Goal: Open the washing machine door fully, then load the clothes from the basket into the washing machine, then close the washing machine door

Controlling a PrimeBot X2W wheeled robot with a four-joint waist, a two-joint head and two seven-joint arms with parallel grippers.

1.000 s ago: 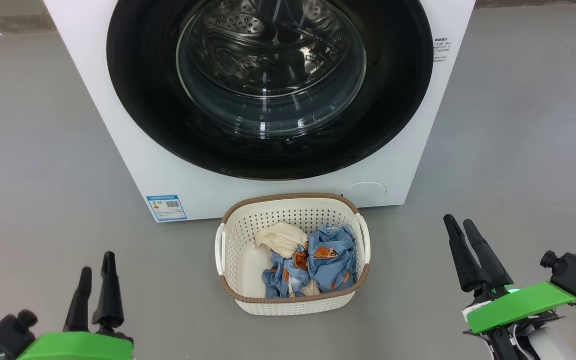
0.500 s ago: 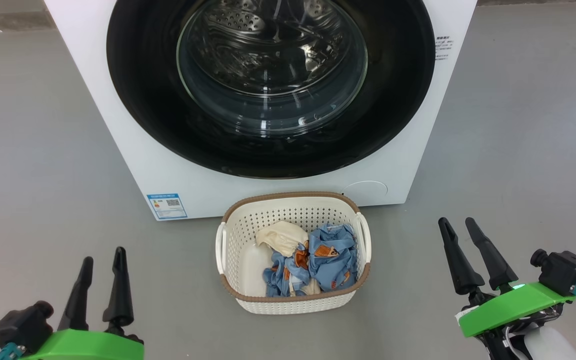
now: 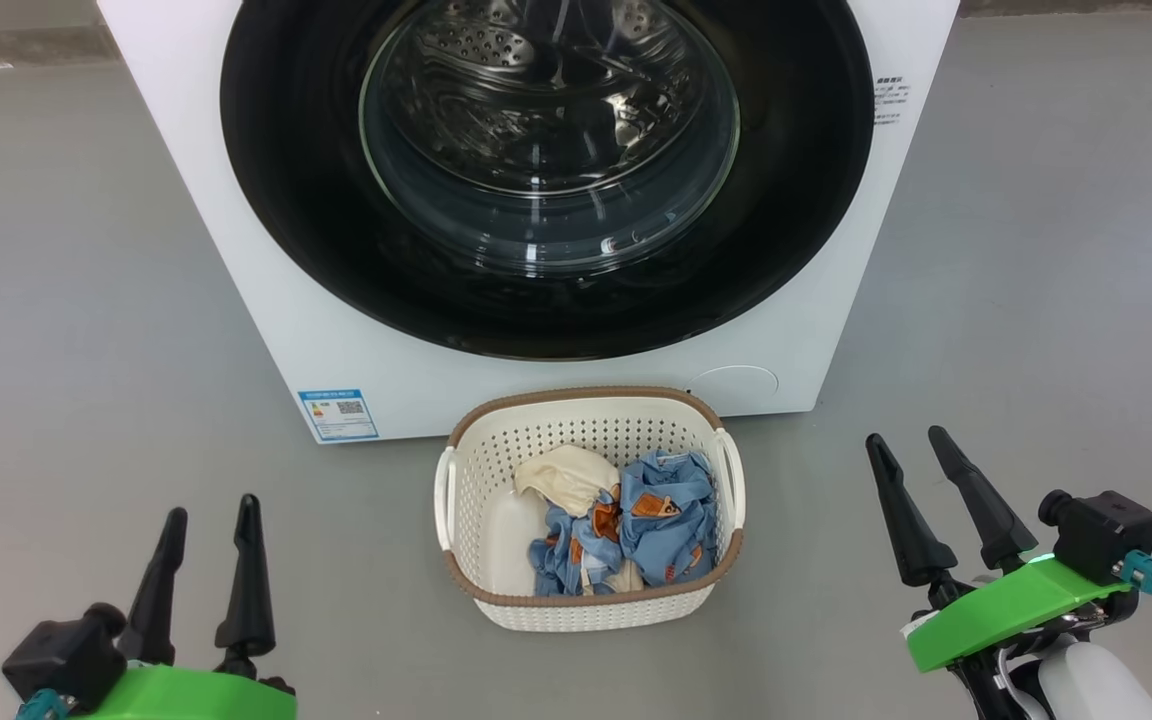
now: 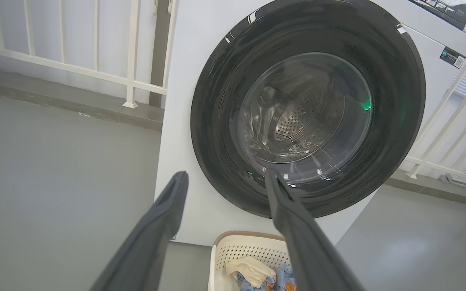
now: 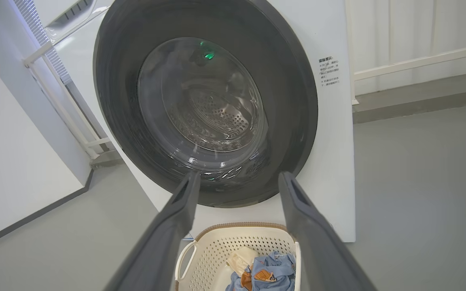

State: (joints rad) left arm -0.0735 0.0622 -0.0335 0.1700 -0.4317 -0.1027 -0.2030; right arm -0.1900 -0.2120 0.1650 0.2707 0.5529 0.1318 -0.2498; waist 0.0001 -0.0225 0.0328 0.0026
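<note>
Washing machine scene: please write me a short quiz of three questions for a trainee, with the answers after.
1. True or false: the washing machine door is shut.
2. Where do the clothes lie? A) in the basket B) in the drum C) on the floor
3. Fill in: the left hand and the right hand are both ___ (open or shut).
Key: 1 true; 2 A; 3 open.

- washing machine was plain white, blue label sticker on it
- washing machine door was glossy black
- basket was cream-white, dotted with holes, brown rim
- clothes were light blue with orange-brown prints, one cream
- floor was flat grey
</note>
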